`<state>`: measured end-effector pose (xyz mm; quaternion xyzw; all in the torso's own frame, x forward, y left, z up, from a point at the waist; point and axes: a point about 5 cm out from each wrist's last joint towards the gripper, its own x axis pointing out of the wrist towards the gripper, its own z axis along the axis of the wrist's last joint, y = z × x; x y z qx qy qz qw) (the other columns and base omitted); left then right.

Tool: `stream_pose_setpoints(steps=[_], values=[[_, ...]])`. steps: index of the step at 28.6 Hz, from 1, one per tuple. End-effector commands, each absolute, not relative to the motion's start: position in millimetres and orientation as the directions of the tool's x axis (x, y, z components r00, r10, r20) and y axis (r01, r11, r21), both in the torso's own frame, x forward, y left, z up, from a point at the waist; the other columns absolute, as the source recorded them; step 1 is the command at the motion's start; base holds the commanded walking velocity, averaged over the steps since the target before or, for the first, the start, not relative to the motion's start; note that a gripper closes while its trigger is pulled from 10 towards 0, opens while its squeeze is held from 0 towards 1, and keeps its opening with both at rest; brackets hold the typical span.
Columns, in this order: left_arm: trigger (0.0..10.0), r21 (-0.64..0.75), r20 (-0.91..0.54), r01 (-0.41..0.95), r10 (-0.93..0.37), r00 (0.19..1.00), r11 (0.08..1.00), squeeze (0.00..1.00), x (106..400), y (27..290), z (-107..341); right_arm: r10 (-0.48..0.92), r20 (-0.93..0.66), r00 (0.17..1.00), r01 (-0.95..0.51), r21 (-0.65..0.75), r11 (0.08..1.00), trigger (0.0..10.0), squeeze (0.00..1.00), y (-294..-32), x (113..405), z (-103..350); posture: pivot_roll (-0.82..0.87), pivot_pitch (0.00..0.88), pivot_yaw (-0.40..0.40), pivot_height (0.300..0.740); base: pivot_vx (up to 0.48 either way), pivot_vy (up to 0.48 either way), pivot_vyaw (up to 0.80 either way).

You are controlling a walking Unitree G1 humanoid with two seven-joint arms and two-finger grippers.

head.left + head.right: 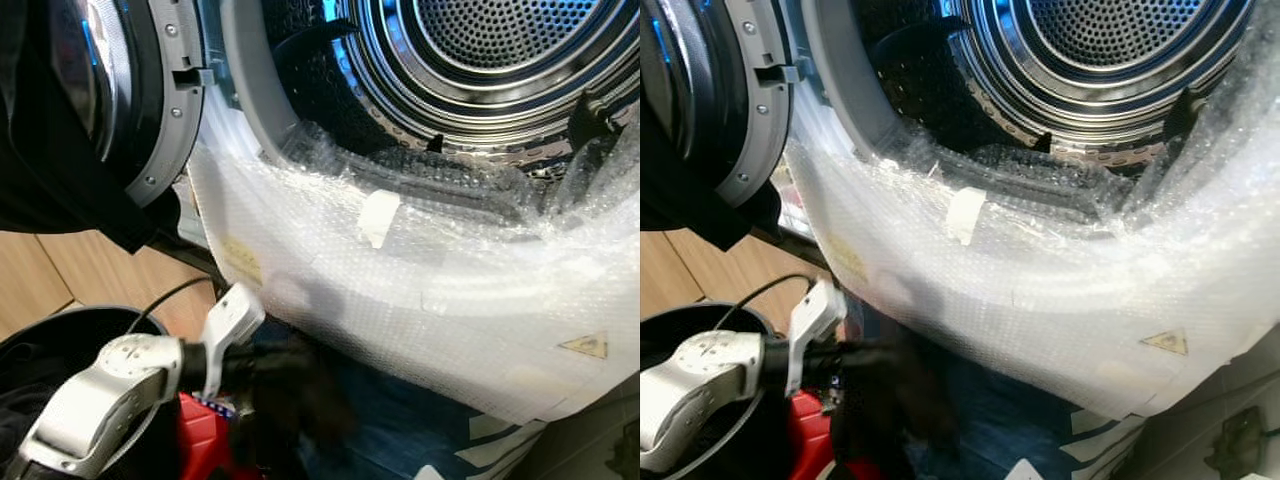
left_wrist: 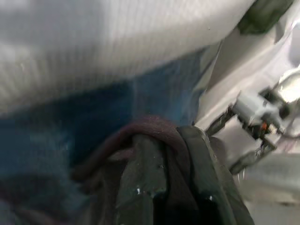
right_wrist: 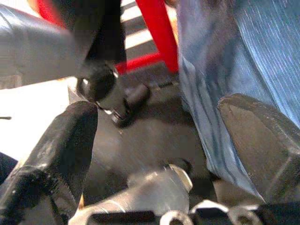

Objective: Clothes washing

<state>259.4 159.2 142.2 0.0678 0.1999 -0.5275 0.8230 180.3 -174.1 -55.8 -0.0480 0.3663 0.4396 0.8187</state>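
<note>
there, dark garment (image 2: 140,136) between left claw (image 2: 176,178) fingers

The washing machine drum (image 1: 500,40) is glossy perforated metal. Clear bubble wrap (image 1: 420,290) with a dimpled sheen covers the machine's front. The left gripper (image 2: 164,173) has matt black fingers closed on dark soft cloth (image 2: 140,129). The floor (image 1: 60,270) looks like smooth wood.

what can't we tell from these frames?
- Dark garment: blurred in the eye views; type unclear.
- Left gripper: fingers shut on that cloth, which covers their tips.
- Basket: cut off by the frame edge, contents too dark.
- Drum: top half cropped away.
</note>
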Motion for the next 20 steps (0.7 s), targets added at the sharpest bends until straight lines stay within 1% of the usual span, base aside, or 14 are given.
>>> stream_pose_setpoints(steps=[1, 3, 4, 6, 7, 8, 10, 13, 15, 16, 20], values=[[0.0, -0.097, -0.385, 0.902, -0.852, 0.356, 0.42, 0.0, 260.0, 160.6, 142.5, 0.751, -0.557, 0.355, -0.779, 0.269, 0.567, 10.0, 1.0, -179.3, 183.4, -40.8, 0.02, 0.011, 0.004, 0.74, 0.0, 0.0, 0.0], [0.0, -0.105, -0.386, 0.9, -0.851, 0.355, 0.423, 0.0, 259.9, 161.4, 140.8, 0.756, -0.544, 0.364, -0.78, 0.267, 0.566, 10.0, 1.0, -180.2, 184.1, -38.1, 0.01, 0.009, 0.004, 0.74, 0.0, 0.0, 0.0], [0.0, -0.105, -0.4, 0.898, -0.845, 0.355, 0.427, 0.0, 260.1, 163.4, 136.1, 0.742, -0.511, 0.433, -0.761, 0.235, 0.605, 10.0, 1.0, -186.2, 191.9, -29.8, 0.0, 0.009, 0.006, 0.74, 0.0, 0.0, 0.0], [0.0, -0.109, -0.403, 0.897, -0.844, 0.354, 0.429, 0.0, 261.0, 162.9, 133.7, 0.732, -0.47, 0.493, -0.74, 0.216, 0.637, 10.0, 1.0, -193.0, 200.6, -19.5, 0.0, 0.004, 0.005, 0.74, 0.0, 0.0, 0.0], [0.0, -0.109, -0.403, 0.897, -0.844, 0.354, 0.429, 0.0, 261.0, 162.9, 133.7, 0.732, -0.47, 0.493, -0.74, 0.216, 0.637, 10.0, 1.0, -193.0, 200.6, -19.5, 0.0, 0.004, 0.005, 0.74, 0.0, 0.0, 0.0], [0.0, -0.115, -0.393, 0.906, -0.857, 0.335, 0.407, 0.0, 261.6, 158.7, 133.0, 0.748, -0.418, 0.516, -0.745, 0.211, 0.633, 10.0, 1.0, -196.2, 206.3, -6.3, 0.0, 0.0, 0.004, 0.74, 0.0, 0.0, 0.0], [0.0, -0.118, -0.387, 0.91, -0.862, 0.327, 0.398, 0.0, 261.7, 157.0, 132.9, 0.753, -0.402, 0.52, -0.749, 0.209, 0.629, 10.0, 1.0, -196.6, 207.5, -2.2, 0.0, 0.0, 0.004, 0.74, 0.0, 0.0, 0.0], [0.0, -0.128, -0.378, 0.925, -0.88, 0.288, 0.358, 0.0, 260.9, 146.6, 131.0, 0.741, -0.342, 0.579, -0.734, 0.178, 0.656, 10.0, 1.0, -194.2, 221.5, 14.7, -0.01, 0.0, 0.005, 0.74, 0.0, 0.0, 0.0], [0.0, -0.13, -0.376, 0.93, -0.884, 0.276, 0.345, 0.0, 260.7, 141.9, 128.6, 0.76, -0.304, 0.574, -0.746, 0.187, 0.639, 10.0, 1.0, -187.4, 225.2, 21.7, -0.01, 0.0, 0.004, 0.74, 0.0, 0.0, 0.0], [0.0, -0.134, -0.371, 0.935, -0.891, 0.26, 0.329, 0.0, 260.0, 137.1, 127.7, 0.794, -0.268, 0.546, -0.774, 0.203, 0.6, 10.0, 1.0, -176.5, 226.3, 26.9, 0.0, 0.0, 0.0, 0.74, 0.0, 0.0, 0.0], [0.0, -0.143, -0.374, 0.949, -0.903, 0.212, 0.281, 0.0, 256.7, 130.0, 126.3, 0.829, -0.239, 0.505, -0.8, 0.23, 0.554, 10.0, 1.0, -156.2, 230.5, 28.9, 0.01, 0.0, -0.006, 0.74, 0.0, 0.0, 0.0]])
